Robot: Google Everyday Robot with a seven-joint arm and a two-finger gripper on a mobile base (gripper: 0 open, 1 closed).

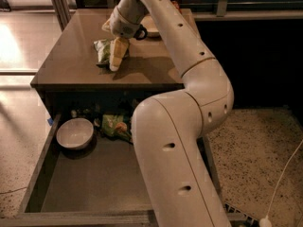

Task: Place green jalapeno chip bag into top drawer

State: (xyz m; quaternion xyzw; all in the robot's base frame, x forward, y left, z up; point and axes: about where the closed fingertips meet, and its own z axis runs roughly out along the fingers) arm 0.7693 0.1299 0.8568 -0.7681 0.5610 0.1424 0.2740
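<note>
Top drawer (94, 183) seen open below front edge of table (66, 67). White bowl (75, 134) placed at drawer's back left, under table edge; bright green pouch (116, 126) laid just beside it. Green jalapeno chip bag (102, 51) found on table top, left of centre. Gripper (116, 60) positioned against bag's right side, touching; grip state cannot be told. Pale dish (152, 30) set at table's far side.
</note>
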